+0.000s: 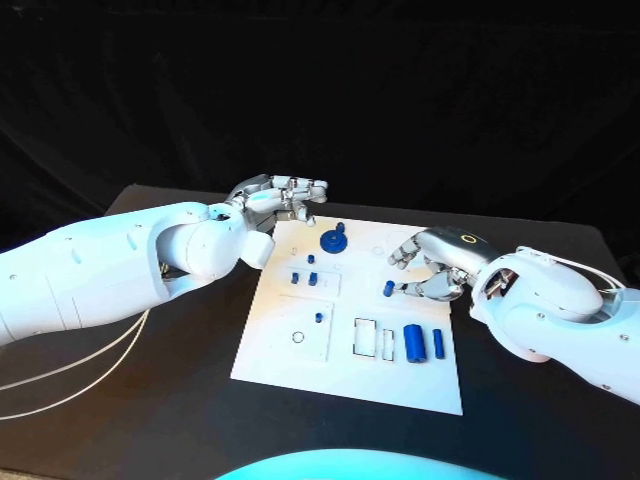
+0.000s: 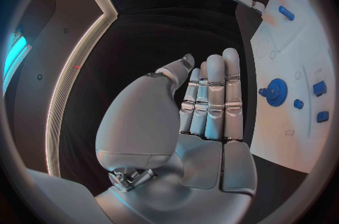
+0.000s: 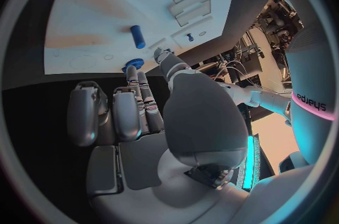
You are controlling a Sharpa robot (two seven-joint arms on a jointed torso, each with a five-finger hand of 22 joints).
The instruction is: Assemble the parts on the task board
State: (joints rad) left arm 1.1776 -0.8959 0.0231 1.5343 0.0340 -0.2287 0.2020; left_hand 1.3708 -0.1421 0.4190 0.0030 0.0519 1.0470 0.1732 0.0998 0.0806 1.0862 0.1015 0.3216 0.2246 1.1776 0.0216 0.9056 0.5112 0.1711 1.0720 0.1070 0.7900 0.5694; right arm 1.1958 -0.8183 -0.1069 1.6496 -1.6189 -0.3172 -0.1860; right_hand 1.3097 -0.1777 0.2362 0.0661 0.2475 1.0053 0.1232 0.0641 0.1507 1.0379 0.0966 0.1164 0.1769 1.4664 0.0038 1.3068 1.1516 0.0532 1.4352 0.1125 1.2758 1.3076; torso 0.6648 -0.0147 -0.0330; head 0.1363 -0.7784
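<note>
The white task board (image 1: 349,375) lies in the middle of the table. A blue gear (image 1: 335,238) stands near its far edge, with small blue pieces (image 1: 312,279) just in front of it. My left hand (image 1: 281,198) hovers over the board's far left corner, fingers (image 2: 212,94) straight and side by side, holding nothing. My right hand (image 1: 428,265) hangs low over the board's right side, fingers loosely bent. A small blue peg (image 1: 389,288) sits just off its fingertips (image 3: 134,74); the same peg (image 3: 138,36) shows board between itself and the fingers.
Two blue cylinders (image 1: 425,342) lie at the board's near right beside rectangular slots (image 1: 372,338). A small ring (image 1: 300,337) sits on the near left. Black table (image 1: 147,400) surrounds the board. White cables (image 1: 61,385) trail at the left.
</note>
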